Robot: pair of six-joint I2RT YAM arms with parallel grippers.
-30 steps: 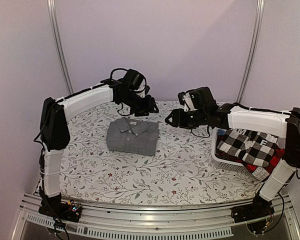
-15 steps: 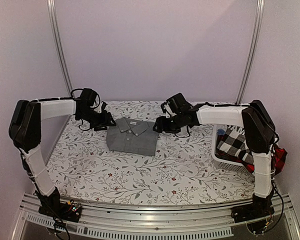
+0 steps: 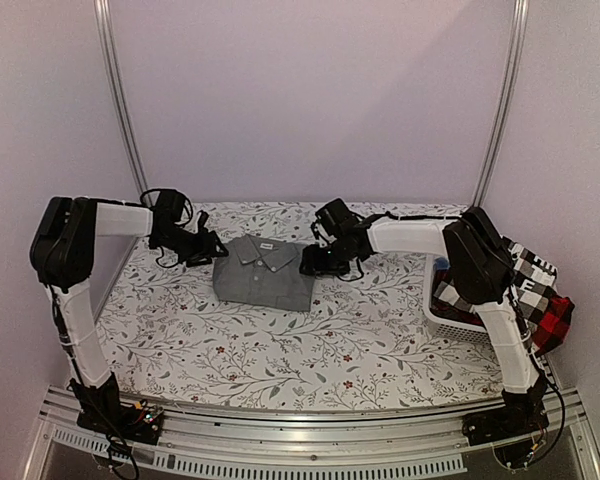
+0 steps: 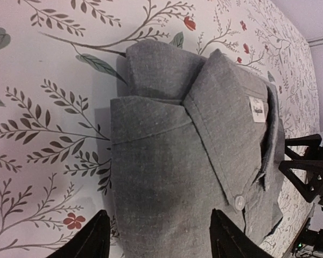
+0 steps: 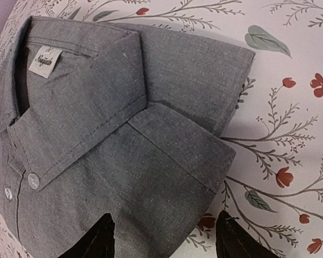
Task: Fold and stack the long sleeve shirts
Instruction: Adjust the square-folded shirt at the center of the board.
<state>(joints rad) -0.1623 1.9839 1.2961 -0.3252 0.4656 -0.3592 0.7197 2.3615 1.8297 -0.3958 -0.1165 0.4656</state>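
**Folded grey shirt flanked by two spread claws**

The grey shirt (image 3: 265,272) lies folded into a neat rectangle on the flowered desk (image 3: 280,350), nearer the far edge than the near one and about midway between the left and right edges. Its collar points toward the far edge, with a small white label showing inside it.

The left gripper (image 3: 212,250) sits low at the shirt's left side, its fingers (image 4: 91,239) spread wide with nothing between them. The left wrist view shows the collar corner and the folded edge just ahead of the tips. The right gripper (image 3: 310,262) is at the shirt's right side near the collar, its fingers (image 5: 231,236) also parted and empty. Whether either claw touches the cloth cannot be told.

At the right edge stands a white basket (image 3: 450,320) holding the other shirts – a black-and-white checked shirt (image 3: 525,270) on top and a red-and-black checked shirt (image 3: 552,318) hanging over the outer side.
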